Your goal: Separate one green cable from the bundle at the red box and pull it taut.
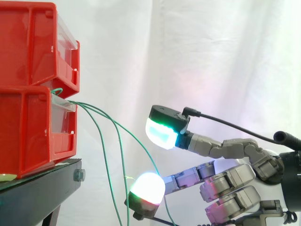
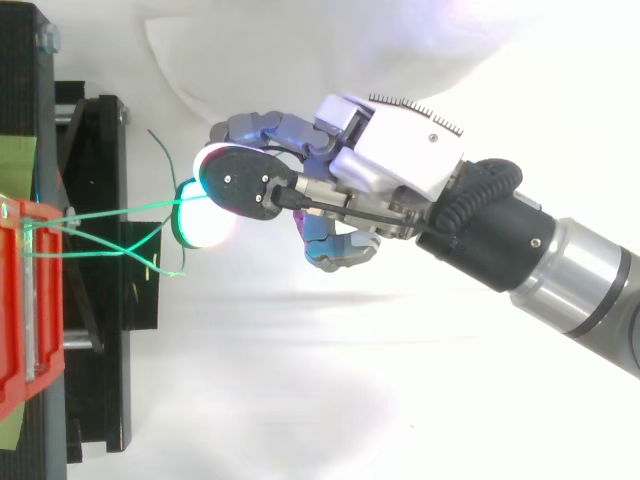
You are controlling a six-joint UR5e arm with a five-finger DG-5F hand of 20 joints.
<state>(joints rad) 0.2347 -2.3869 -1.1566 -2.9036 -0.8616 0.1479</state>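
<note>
Hand (image 2: 400, 150) open, pads (image 1: 162, 132) parted on nothing: green cables (image 2: 120, 211) droop from the lower red bin (image 1: 28, 127) ahead, the outermost strand slanting down between the pads.

No text, label, number or sign can be read on any surface in either view.
</note>
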